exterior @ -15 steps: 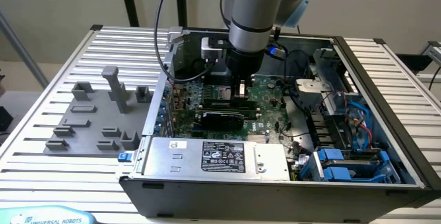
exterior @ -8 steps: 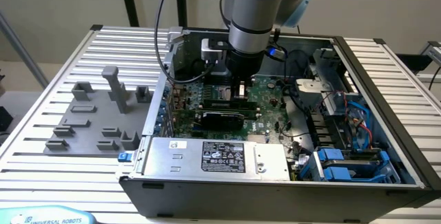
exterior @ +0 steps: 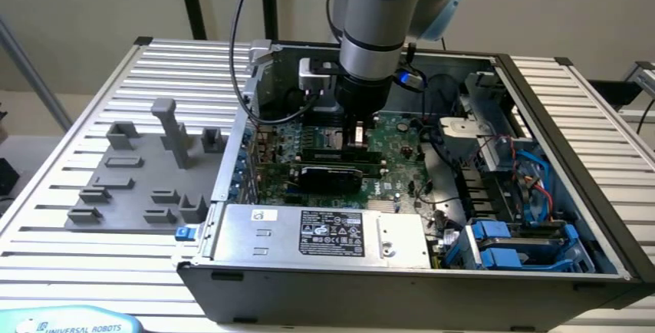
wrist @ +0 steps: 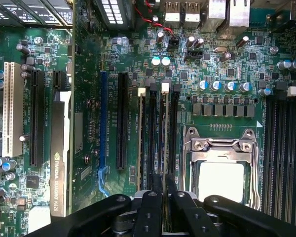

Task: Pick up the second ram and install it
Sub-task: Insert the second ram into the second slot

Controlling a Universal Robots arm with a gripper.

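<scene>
My gripper [wrist: 164,177] is shut on the second ram [wrist: 164,133], a thin green stick seen edge-on with a white clip at its far end. The stick runs along the black memory slots [wrist: 152,138] beside the processor socket [wrist: 221,180]. Whether it is seated in a slot I cannot tell. A similar stick [wrist: 141,143] stands two slots over. In the exterior view the gripper [exterior: 355,141] reaches straight down into the open case, low over the green motherboard [exterior: 399,137].
A graphics card [wrist: 60,163] stands on the motherboard near the slots. More memory slots [wrist: 283,148] lie beyond the socket. The case holds a power supply [exterior: 327,233], blue drive bays [exterior: 511,245] and cables [exterior: 492,156]. A grey fixture plate [exterior: 143,179] lies outside the case.
</scene>
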